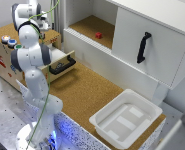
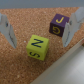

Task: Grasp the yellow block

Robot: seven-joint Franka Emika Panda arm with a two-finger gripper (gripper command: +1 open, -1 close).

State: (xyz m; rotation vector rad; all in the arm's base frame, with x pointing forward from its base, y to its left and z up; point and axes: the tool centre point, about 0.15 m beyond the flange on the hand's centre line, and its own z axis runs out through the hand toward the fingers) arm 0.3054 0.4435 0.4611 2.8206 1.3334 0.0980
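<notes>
In the wrist view the yellow block [image 2: 37, 47], a yellow-green cube with dark letters, lies on a cork surface. My gripper [image 2: 39, 29] is open above it. One grey finger [image 2: 6, 27] stands on each side, and the block sits a little off the line between the fingertips. A dark purple lettered block [image 2: 58, 26] lies close beside the yellow block, near the other finger [image 2: 73, 27]. In the exterior view the white arm [image 1: 29, 55] bends over the open drawer [image 1: 59, 59]. The yellow block and the fingers are hidden there.
A pale wall or edge [image 2: 65, 70] runs close to the yellow block. A small red block [image 1: 98, 35] sits on the cabinet's cork shelf. A white tray [image 1: 109, 131] stands on the cork table. Round coloured buttons [image 1: 8, 40] top a wooden box.
</notes>
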